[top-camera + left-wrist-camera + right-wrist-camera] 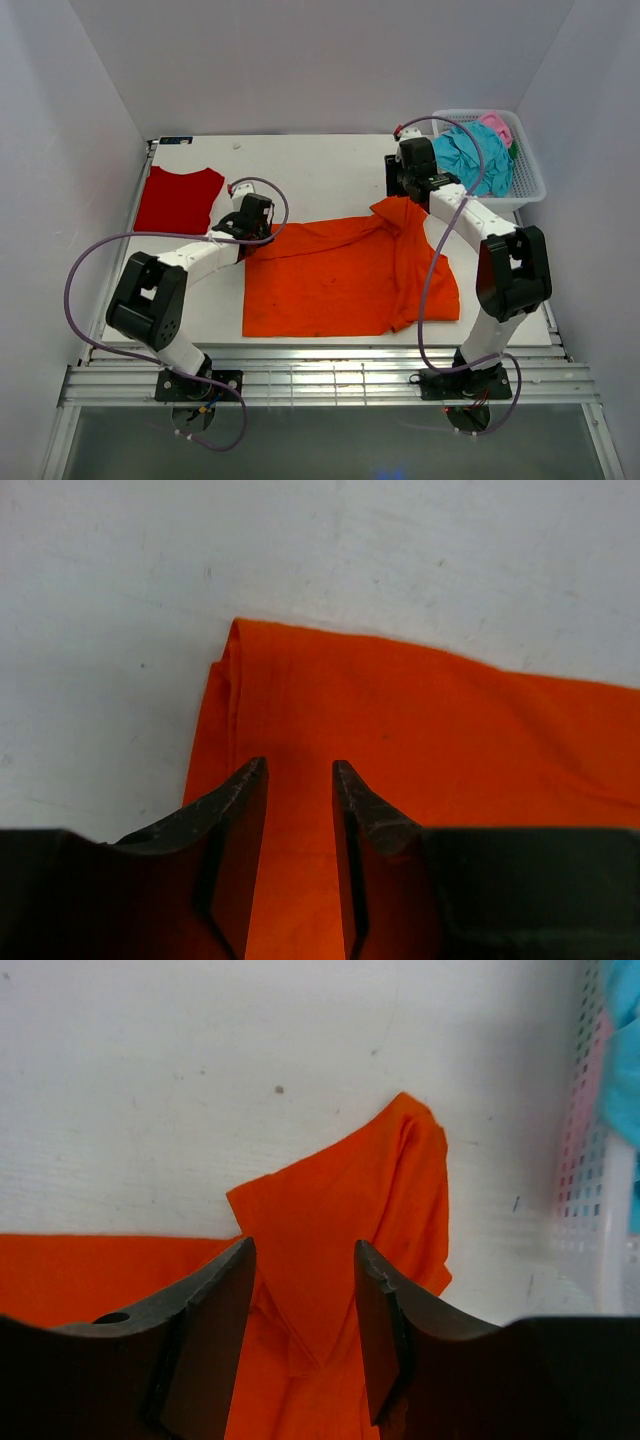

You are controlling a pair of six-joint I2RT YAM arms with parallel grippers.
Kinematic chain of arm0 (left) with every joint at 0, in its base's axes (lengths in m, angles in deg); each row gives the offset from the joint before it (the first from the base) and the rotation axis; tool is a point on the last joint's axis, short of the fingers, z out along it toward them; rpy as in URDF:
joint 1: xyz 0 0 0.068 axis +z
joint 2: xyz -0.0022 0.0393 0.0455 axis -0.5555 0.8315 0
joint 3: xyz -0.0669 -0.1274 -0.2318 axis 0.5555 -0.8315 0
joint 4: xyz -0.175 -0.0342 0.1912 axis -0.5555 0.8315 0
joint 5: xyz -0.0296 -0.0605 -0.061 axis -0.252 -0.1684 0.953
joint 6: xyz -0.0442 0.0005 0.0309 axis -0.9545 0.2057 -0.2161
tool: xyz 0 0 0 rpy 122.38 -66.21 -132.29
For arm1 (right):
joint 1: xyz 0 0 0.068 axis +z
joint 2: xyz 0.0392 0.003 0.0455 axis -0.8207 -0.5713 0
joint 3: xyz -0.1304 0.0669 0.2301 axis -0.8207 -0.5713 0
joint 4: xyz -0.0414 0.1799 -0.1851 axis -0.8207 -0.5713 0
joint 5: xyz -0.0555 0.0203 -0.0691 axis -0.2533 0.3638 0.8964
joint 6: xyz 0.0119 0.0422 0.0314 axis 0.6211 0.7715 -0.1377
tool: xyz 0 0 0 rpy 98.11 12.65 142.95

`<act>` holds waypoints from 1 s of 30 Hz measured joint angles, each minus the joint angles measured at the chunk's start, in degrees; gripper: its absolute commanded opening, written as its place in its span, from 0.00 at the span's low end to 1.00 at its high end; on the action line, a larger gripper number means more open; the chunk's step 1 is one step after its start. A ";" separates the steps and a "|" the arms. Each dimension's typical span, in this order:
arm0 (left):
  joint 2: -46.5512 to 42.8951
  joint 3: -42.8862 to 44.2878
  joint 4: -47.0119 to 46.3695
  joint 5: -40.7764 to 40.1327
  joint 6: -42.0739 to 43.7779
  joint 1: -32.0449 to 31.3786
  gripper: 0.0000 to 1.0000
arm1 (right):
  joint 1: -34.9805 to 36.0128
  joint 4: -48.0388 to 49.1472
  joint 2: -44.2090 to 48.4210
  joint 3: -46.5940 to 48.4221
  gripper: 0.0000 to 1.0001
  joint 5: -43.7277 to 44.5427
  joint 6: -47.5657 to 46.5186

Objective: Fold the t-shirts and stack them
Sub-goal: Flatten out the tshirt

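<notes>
top external view: orange t-shirt [340, 280] lies half-folded. left hand [300, 772] and right hand [305, 1250] hover released above it; pinch both far corners evenly, flattening the bunched sleeve [405, 1175] first.

Bright orange t-shirt [345, 275], plain all over, not a print on it, against the white table [320, 165]. Deep red t-shirt [178, 198], plain as well. In the white lattice basket [531, 178]: teal cloth [478, 160] and pink cloth [496, 124]. The arms [470, 215] show black and white.
</notes>
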 measured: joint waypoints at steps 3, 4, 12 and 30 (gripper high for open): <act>2.32 -0.61 2.97 0.09 -0.94 -0.66 0.46 | 0.04 -0.87 -2.80 -1.05 0.50 -1.33 0.35; 2.45 -0.90 3.65 -0.09 -1.16 -1.01 0.47 | 0.04 -1.27 -2.93 -1.42 0.50 -1.60 0.44; 2.51 -1.18 7.85 -2.05 -3.06 -2.38 0.46 | 0.33 -1.33 -3.02 -1.84 0.49 -2.95 1.14; 4.17 -2.91 8.48 -3.74 -4.85 -2.43 0.43 | 1.46 -2.19 -11.65 2.49 0.49 -3.54 1.33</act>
